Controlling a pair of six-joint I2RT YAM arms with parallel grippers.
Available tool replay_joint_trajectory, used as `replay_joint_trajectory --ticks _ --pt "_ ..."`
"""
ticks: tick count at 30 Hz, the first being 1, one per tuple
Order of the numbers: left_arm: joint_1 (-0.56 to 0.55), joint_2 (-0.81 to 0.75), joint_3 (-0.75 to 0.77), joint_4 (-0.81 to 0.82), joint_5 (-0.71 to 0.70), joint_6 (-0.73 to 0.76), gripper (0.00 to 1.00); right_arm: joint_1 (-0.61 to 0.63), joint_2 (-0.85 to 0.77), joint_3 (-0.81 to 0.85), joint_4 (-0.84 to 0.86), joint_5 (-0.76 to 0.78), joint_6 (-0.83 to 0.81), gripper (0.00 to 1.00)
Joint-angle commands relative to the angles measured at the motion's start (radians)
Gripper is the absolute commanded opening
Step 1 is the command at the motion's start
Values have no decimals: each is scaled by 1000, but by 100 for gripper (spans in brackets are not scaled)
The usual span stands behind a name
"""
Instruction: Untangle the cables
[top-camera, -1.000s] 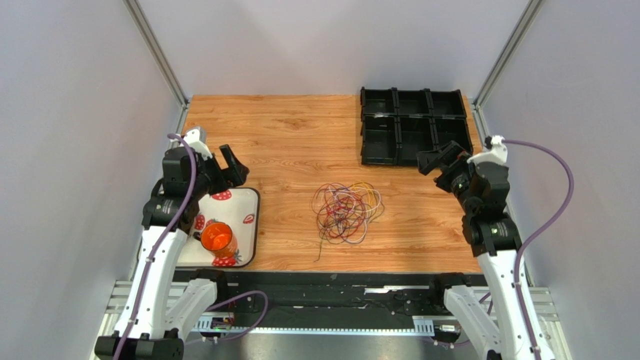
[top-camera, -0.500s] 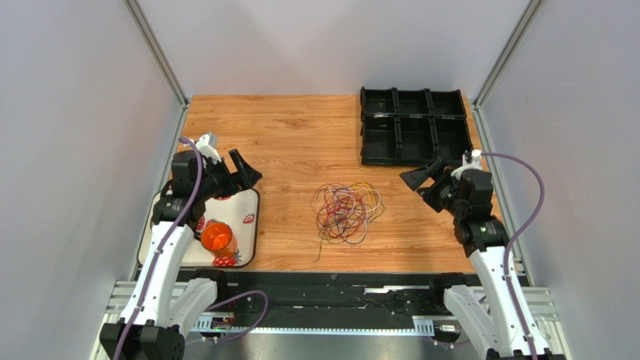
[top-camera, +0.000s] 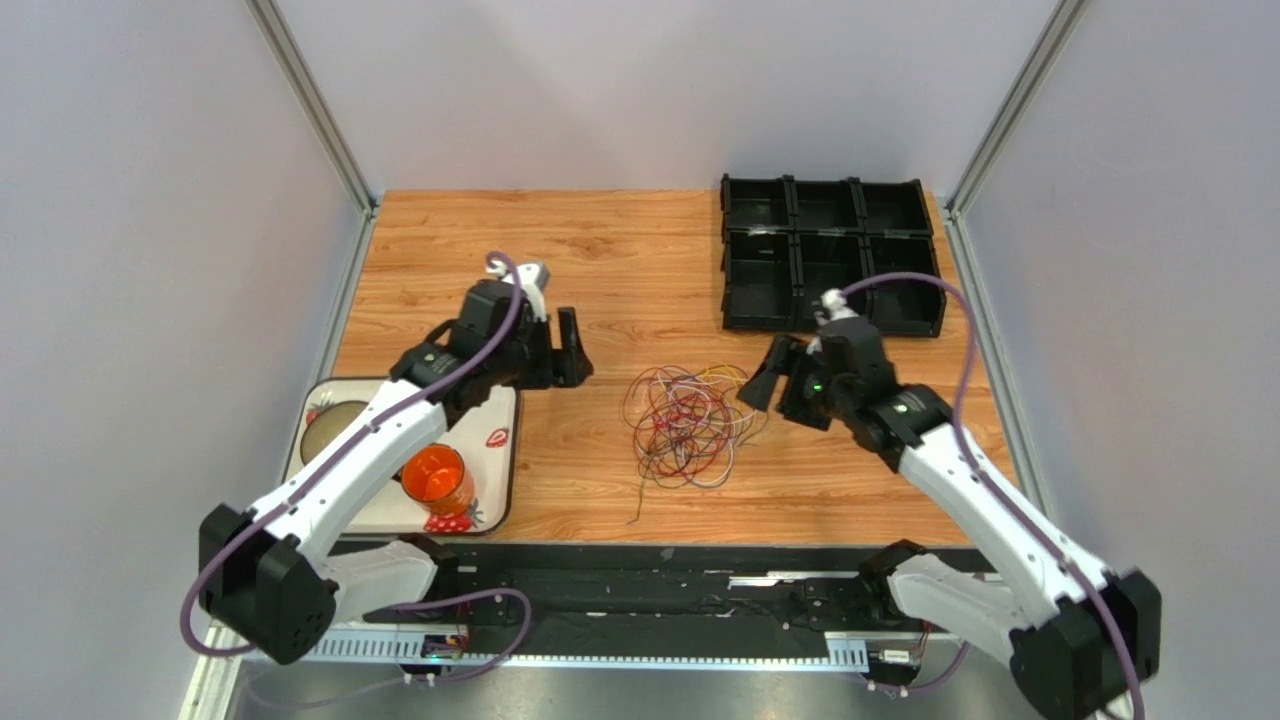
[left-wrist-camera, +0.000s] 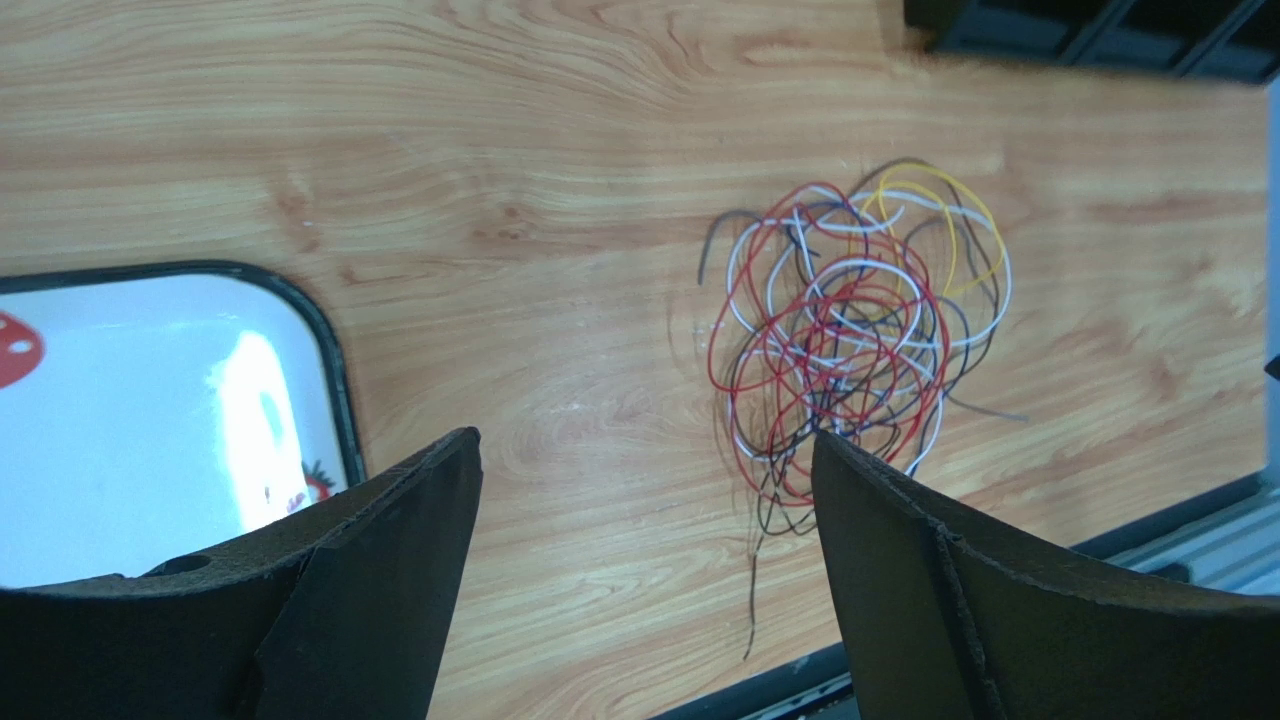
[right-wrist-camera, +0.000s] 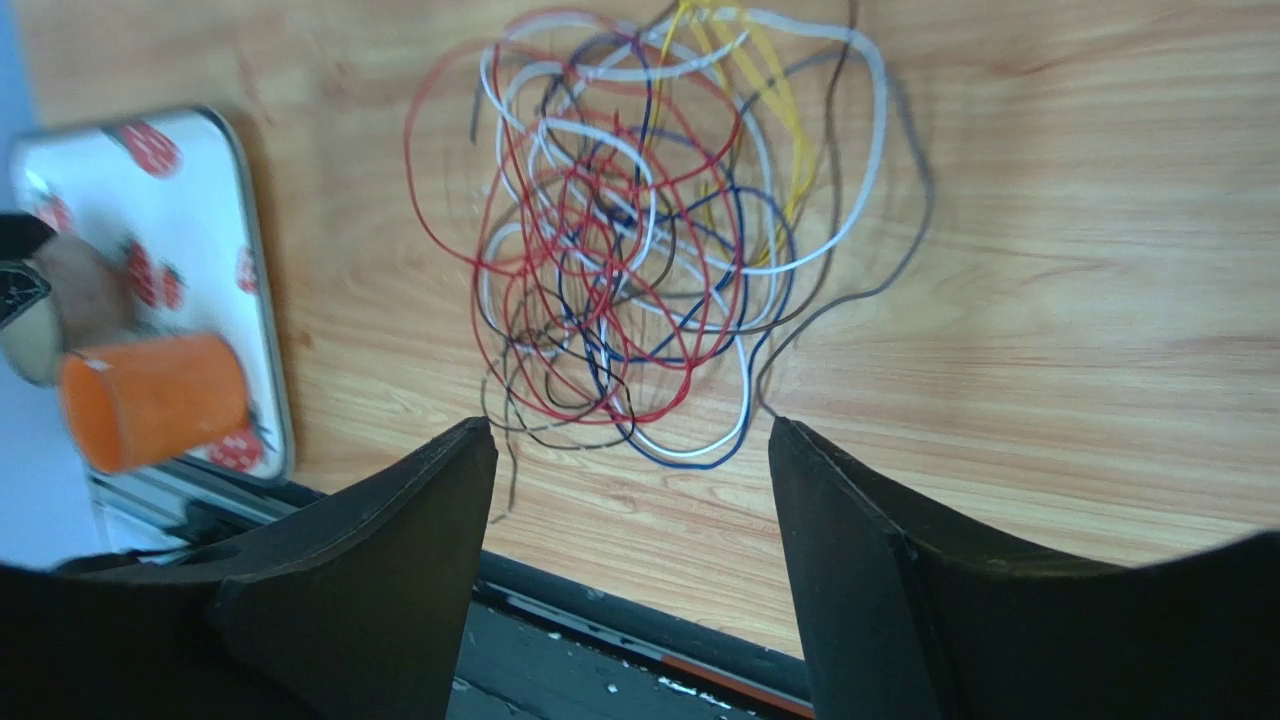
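Both arms have swung inward from the sides of the table (top-camera: 601, 248) and now flank the cables (top-camera: 691, 420). At left, the left gripper (top-camera: 567, 350) hovers with its jaws spread and empty, above the far right corner of the strawberry tray (top-camera: 511, 443). A strip of bare wood separates it from the cables, a loose tangle mid-table, short of the front edge. Just right of the tangle hangs the right gripper (top-camera: 769, 387), jaws spread and empty, near the front wall of the black bin (top-camera: 751, 320).
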Motion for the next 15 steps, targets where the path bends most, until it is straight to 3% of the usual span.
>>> replay_joint_trajectory --ticks 1,8,15 --pt "-98 88 -13 53 -75 -20 78 158 175 80 41 155 11 70" --pt "-183 110 -128 229 -75 -44 77 263 409 192 107 163 11 65" --pt "-215 130 -181 283 -73 -26 73 303 556 295 57 224 30 60"
